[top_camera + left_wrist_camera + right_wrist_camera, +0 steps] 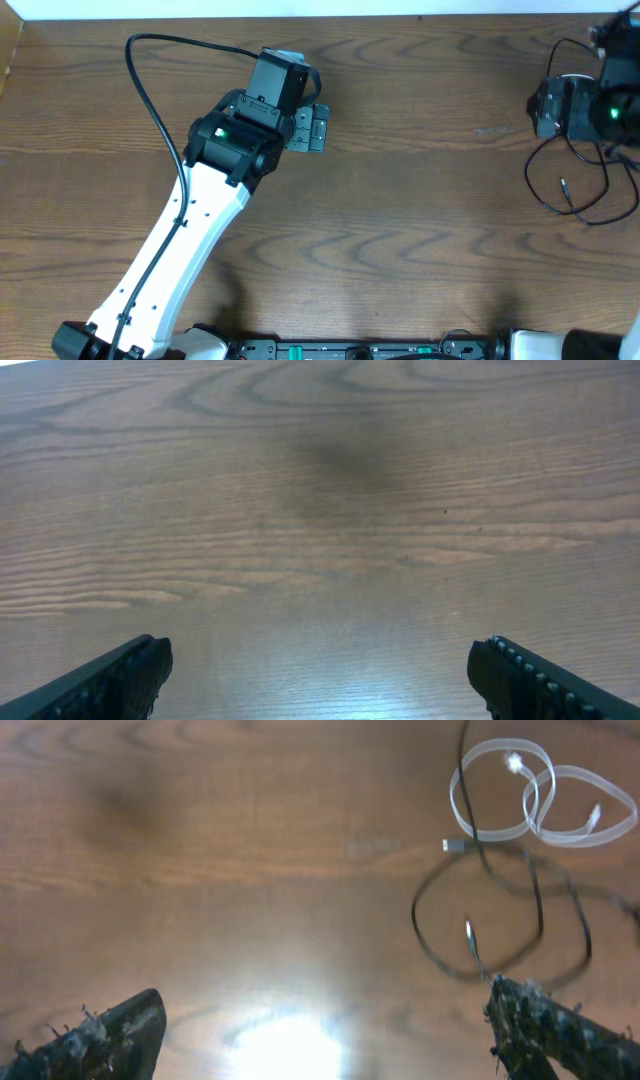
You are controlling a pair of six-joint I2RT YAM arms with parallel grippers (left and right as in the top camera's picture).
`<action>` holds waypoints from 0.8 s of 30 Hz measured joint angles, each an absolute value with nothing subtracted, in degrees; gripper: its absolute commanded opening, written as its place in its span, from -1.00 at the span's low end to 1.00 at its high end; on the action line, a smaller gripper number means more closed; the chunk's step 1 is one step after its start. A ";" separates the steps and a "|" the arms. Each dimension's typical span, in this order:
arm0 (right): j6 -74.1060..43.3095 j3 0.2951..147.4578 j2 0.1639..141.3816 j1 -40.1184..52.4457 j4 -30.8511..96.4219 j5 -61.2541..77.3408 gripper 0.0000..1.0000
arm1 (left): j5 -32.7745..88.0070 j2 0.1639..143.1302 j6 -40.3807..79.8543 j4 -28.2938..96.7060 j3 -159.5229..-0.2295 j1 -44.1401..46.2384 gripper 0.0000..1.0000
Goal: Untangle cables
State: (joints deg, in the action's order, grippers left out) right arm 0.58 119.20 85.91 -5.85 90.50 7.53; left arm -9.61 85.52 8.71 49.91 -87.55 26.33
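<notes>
- While both arms hang over the tabletop (400, 220), all the action sits on the right side: that is where the cables are heaped.
- Right tool (322, 1000): jaws spread wide, nothing between them, wood and the black cable below.
- Seen from the right wrist, the black cable (416, 920) lies ahead of that tool and off toward one finger's side. The near edge of its big loop is just beside that fingertip.
- The white cable (456, 800) lies beyond the black loop in flat loops, and a black strand crosses its near end. That crossing looks like the knot of the matter.
- The black loop's long run leads away from the tool, toward the white loops.
- Left tool (320, 650): also wide open and empty, looking down at plain wood, no cord in its view.
- From overhead, the left arm is near the tabletop's middle, well apart from the cables, so the right arm is plainly the nearer.
- My call: the next grab belongs to the right tool, shifted sideways over the black loop.
</notes>
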 measured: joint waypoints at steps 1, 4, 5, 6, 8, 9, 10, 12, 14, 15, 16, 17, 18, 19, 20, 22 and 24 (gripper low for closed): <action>0.45 119.20 84.97 -5.85 91.39 7.31 0.99 | -9.61 85.62 8.71 49.98 -87.55 26.33 1.00; 0.38 119.20 83.11 -5.85 95.72 8.08 0.99 | -9.61 85.67 8.71 49.98 -87.55 26.33 1.00; 0.38 119.20 82.74 -5.85 96.71 8.62 0.99 | -9.61 85.67 8.71 49.93 -87.55 26.33 1.00; 0.40 119.20 82.63 -5.85 96.97 9.02 0.99 | -9.63 85.67 8.71 49.95 -87.55 26.33 1.00; 0.40 119.20 82.74 -5.85 97.08 8.91 0.98 | -9.63 85.67 8.71 49.93 -87.55 26.33 1.00; 0.40 119.20 82.76 -5.85 97.10 8.88 0.98 | -9.61 85.67 8.69 49.95 -87.55 26.33 1.00; 0.40 119.20 82.81 -5.85 97.08 8.62 0.98 | -9.63 85.67 8.71 49.93 -87.55 26.33 1.00; 0.49 119.20 82.81 -5.85 97.08 8.23 0.98 | -9.63 85.67 8.71 49.93 -87.55 26.33 1.00; 0.64 119.20 82.81 -5.85 97.03 7.97 0.99 | -9.63 85.67 8.71 49.95 -87.55 26.33 1.00; 0.64 119.20 82.81 -5.85 96.99 7.84 0.99 | -9.63 85.67 8.71 49.93 -87.55 26.33 1.00; 0.67 119.20 82.81 -5.85 96.75 7.68 0.99 | -9.61 85.67 8.71 49.95 -87.55 26.33 0.99; 0.75 119.20 82.81 -5.85 96.23 7.55 0.99 | -9.61 85.67 8.71 49.95 -87.55 26.33 0.99; 1.50 119.02 82.78 -5.85 94.15 7.33 0.99 | -9.63 85.67 8.71 49.93 -87.55 26.33 0.99; 2.04 118.69 82.72 -5.85 91.92 7.16 0.99 | -9.61 85.67 8.71 50.00 -87.55 26.33 0.99; 2.44 118.10 82.56 -5.85 89.38 7.07 0.99 | -9.63 85.67 8.69 49.91 -87.55 26.33 0.99; 3.36 112.66 80.42 -5.52 78.78 6.98 0.98 | -9.63 85.67 8.71 49.93 -87.55 26.33 0.99; 3.70 104.47 76.51 -4.56 67.55 7.31 0.98 | -9.65 85.67 8.71 49.95 -87.55 26.33 0.99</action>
